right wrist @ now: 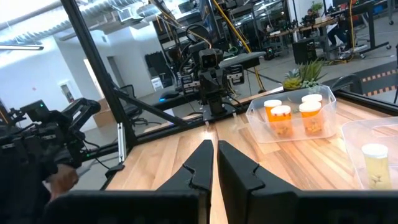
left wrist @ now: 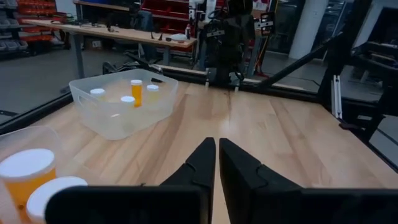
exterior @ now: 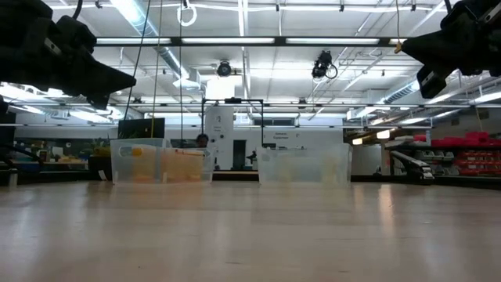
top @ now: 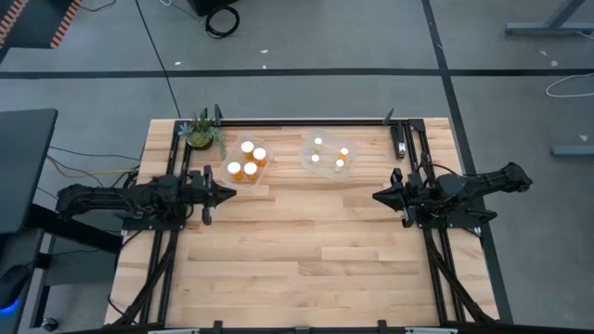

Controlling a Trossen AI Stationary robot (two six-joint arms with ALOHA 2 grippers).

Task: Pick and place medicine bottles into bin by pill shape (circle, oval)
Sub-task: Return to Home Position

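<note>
Several wider amber bottles with white caps (top: pixel 248 160) stand in a clear bin (top: pixel 262 167) at the table's far left. Several narrower bottles (top: pixel 330 154) stand in a second clear bin (top: pixel 327 173) to its right. The wider bottles also show in the right wrist view (right wrist: pixel 292 115), the narrower ones in the left wrist view (left wrist: pixel 135 91). My left gripper (top: pixel 230 194) is shut and empty above the table's left side. My right gripper (top: pixel 377 197) is shut and empty above the right side. Both hang clear of the table.
A small green potted plant (top: pixel 201 131) stands at the table's far left corner, beside the left bin. Black frame rails (top: pixel 401 139) run along the table's far and side edges. Bare wood (top: pixel 306 241) lies between the arms and toward the near edge.
</note>
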